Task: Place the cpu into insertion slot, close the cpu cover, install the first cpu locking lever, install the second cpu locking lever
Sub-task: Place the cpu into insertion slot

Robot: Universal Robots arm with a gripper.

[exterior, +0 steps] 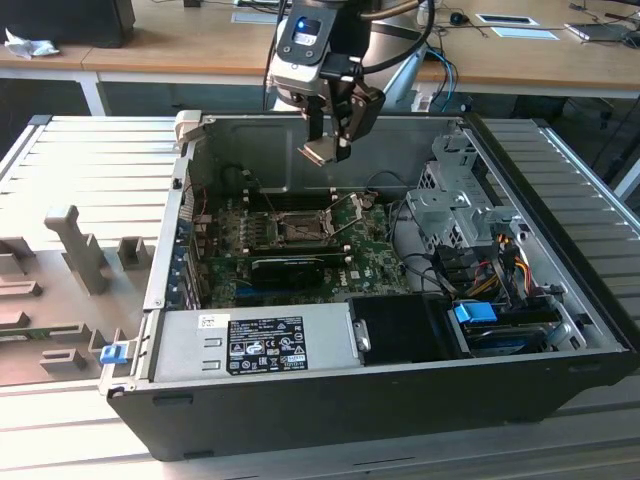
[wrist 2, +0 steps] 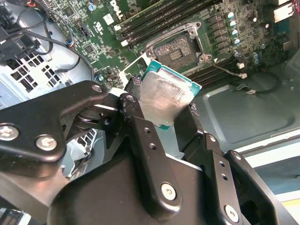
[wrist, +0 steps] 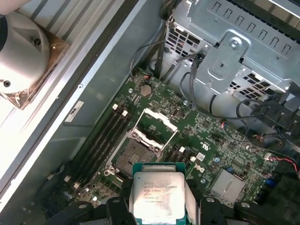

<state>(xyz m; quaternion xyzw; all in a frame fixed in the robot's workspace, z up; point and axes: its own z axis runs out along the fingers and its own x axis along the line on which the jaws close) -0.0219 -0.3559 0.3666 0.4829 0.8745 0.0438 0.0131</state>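
Exterior view first: the gripper [exterior: 330, 145] is seen poised high above the insertion slot [exterior: 300, 228], up at the level of the open computer case's [exterior: 400, 385] rim. The cpu [exterior: 320, 153] is carried in it, well clear of the slot. Over to the second wrist view, and the grip is shown plainly: the two black fingers [wrist 2: 140, 124] are pinched onto opposite edges of the cpu. Its silvery top is tilted and its greenish rim is showing. The insertion slot is seen beyond it, dark inside its metal frame, with its contact field exposed. In the first wrist view the cpu's face is seen between the fingertips, and the insertion slot is found just past it on the green motherboard [wrist: 225, 154]. The cpu cover [wrist: 154, 125] is swung up and stands open on the slot's side away from the cpu. Memory slots [wrist: 101, 140] are laid alongside the slot, a long black card [exterior: 285, 265] lies just beside it toward the power supply [exterior: 255, 345], and a metal drive cage [exterior: 450, 200] is set well apart from it
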